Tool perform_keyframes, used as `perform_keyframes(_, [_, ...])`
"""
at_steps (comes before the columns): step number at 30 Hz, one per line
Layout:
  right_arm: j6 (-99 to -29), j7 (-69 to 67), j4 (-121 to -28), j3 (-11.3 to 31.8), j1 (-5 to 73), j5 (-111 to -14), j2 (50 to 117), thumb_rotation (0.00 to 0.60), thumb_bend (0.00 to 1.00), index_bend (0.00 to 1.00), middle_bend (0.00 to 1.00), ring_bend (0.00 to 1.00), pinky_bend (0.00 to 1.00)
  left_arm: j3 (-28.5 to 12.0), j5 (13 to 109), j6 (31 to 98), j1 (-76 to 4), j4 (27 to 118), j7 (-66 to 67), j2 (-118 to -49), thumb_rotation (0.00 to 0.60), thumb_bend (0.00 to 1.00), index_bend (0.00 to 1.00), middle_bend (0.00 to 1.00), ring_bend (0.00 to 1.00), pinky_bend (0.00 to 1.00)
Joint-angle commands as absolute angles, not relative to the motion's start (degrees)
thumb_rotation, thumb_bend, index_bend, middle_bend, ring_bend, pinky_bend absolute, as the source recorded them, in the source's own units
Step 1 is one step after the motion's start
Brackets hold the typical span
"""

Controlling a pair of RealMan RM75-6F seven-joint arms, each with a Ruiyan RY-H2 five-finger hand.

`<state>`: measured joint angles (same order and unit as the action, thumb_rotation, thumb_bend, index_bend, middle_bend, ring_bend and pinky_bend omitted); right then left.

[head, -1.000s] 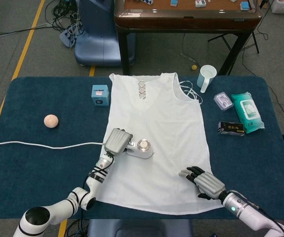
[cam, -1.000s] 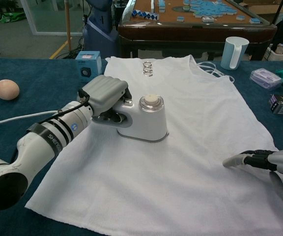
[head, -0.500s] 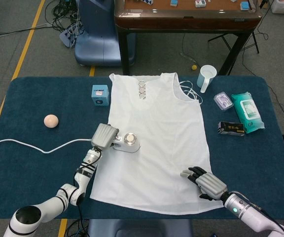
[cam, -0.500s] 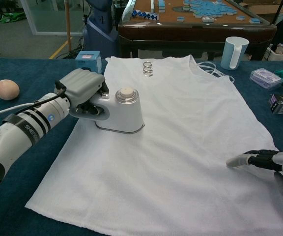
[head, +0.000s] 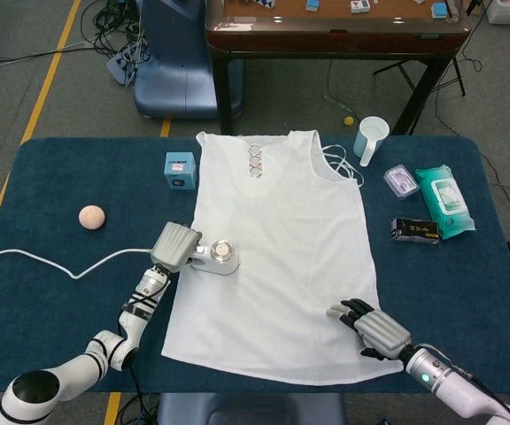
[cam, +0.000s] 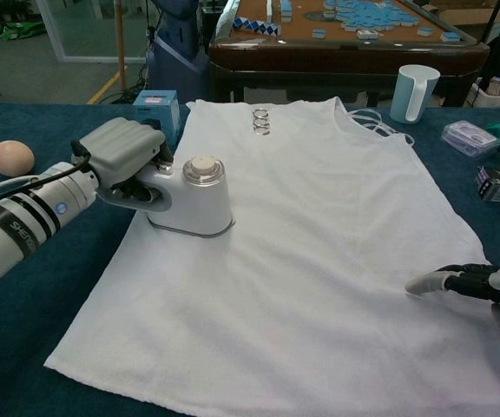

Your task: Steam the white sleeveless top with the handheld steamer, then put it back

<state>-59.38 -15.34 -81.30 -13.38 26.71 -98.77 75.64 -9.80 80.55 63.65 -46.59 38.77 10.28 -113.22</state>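
Head view: the white sleeveless top [head: 277, 248] lies flat mid-table [head: 51, 292]. The left robot hand [head: 173, 246] grips the handheld steamer [head: 220, 256] on the top's left edge. The right robot hand [head: 374, 328] rests on the hem near the table's front edge, fingers apart, holding nothing.

Chest view: the left robot hand [cam: 121, 156] wraps the steamer [cam: 194, 198] handle; the right robot hand [cam: 476, 285] lies on the fabric [cam: 319, 243].

White arms, black bands; grey-backed left hand [cam: 121, 149]; right hand [head: 374, 327], black fingers.
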Motion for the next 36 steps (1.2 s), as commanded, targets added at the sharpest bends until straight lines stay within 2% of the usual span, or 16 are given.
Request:
perform_keyframes(1, [-59.47,-15.31,-81.36,-13.37,26.66,-98.79,75.54,0.6,1.0,0.0,0.1,0.0,0.0,-9.56,80.47,63.87,-45.82,39.76,10.2,-112.44,0.6,0.12,0.8,0.75,0.63,0.67])
perform_keyframes(15, [-62.34,-14.83,-83.06,-12.45,26.0,-99.3,74.08,0.6,1.0,0.0,0.1,0.0,0.0,-9.91,79.26,66.37,-41.49,48.55,8.96,-105.87,0.6,0.12,0.8,0.75,0.62,0.67])
perform_keyframes(17, [-63.37,-14.92,-83.9,-11.93,25.95,-99.33,73.31,0.6,0.94,0.0,0.1,0.0,0.0,-10.38,78.84,67.08,-40.7,50.37,8.11,-104.36,0.6,0.12,0.8,0.75,0.62,0.67])
perform_keyframes(19, [-64.76,-15.45,-85.11,-11.22,25.9,-99.32,72.24,0.6,0.8,0.0,0.1,0.0,0.0,-10.9,78.23,67.73,-39.78,52.11,7.12,-102.86,0.6,0.12,0.8,0.75,0.62,0.67])
perform_keyframes(23, [-67.39,-16.69,-87.95,-9.28,26.16,-98.89,69.14,0.6,0.63,0.0,0.1,0.0,0.0,-11.85,76.7,68.35,-38.02,55.17,5.54,-100.04,0.6,0.12,0.8,0.75,0.62,0.67])
perform_keyframes(30, [-70.49,-15.78,-92.7,-4.48,27.56,-97.25,62.16,0.6,0.57,0.0,0.1,0.0,0.0,-12.77,73.3,67.57,-34.91,58.4,2.87,-96.4,0.6,0.12,0.8,0.75,0.63,0.67])
perform_keyframes(36, [-72.55,-14.27,-95.56,-1.02,27.73,-95.2,57.5,0.6,0.54,0.0,0.1,0.0,0.0,-12.52,71.94,66.74,-33.06,56.66,0.41,-95.79,0.6,0.12,0.8,0.75,0.63,0.67])
